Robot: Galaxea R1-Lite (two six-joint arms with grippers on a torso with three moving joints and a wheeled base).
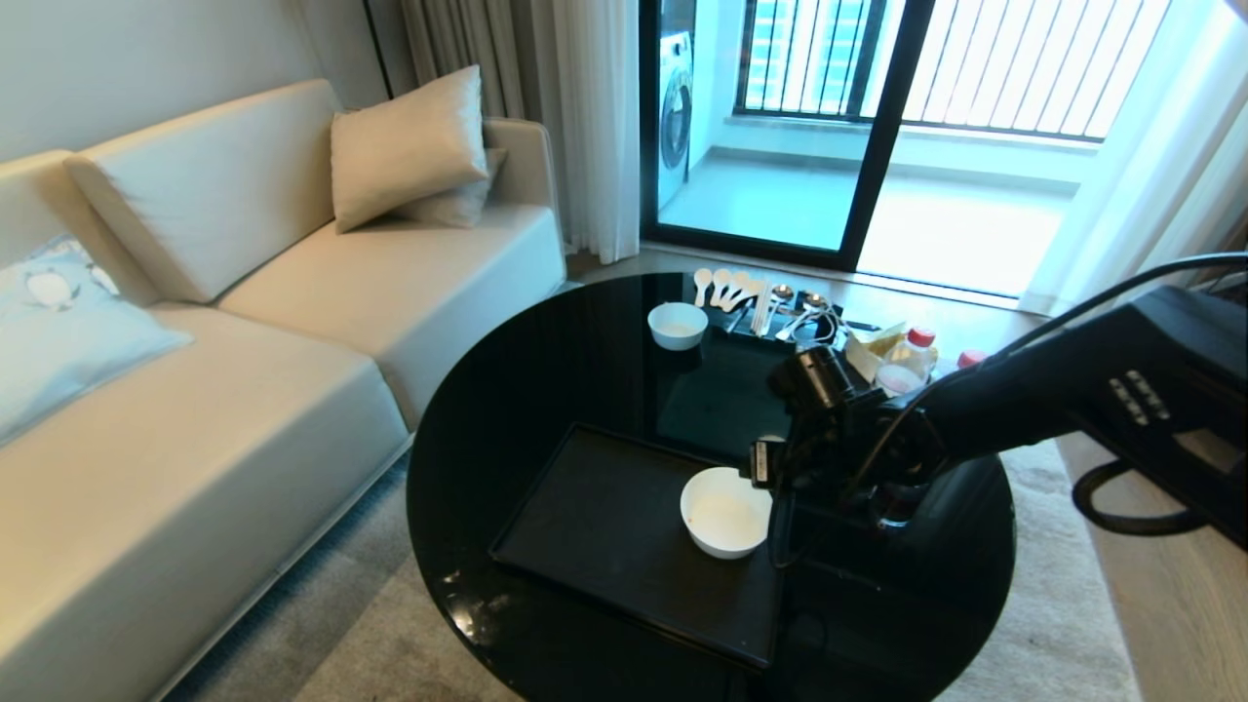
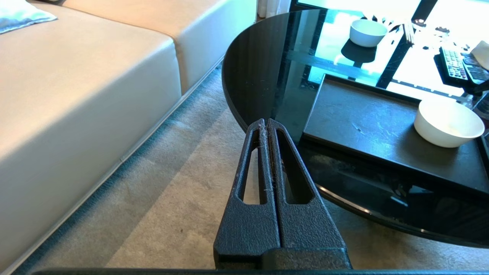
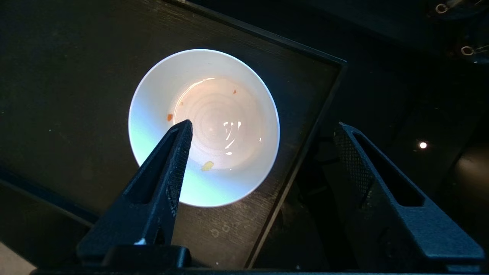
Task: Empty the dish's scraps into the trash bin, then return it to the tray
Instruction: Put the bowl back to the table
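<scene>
White and deep-sided, the dish [image 1: 726, 512] sits upright on the black tray [image 1: 604, 526] near its right edge, on the round glossy bench [image 1: 546, 370], with the right gripper [image 1: 780, 487] just beside its rim. A smaller white bowl [image 1: 678, 325] stands well apart at the far side. From the left wrist, the left gripper [image 2: 266, 124] hangs over the carpet [image 2: 160, 198] beside the bench – fingers pressed together, grasping nothing. From the right wrist, the fingers [image 3: 168, 172] stand spread wide above the dish – released; only a few tiny scraps [image 3: 207, 165] cling inside.
</scene>
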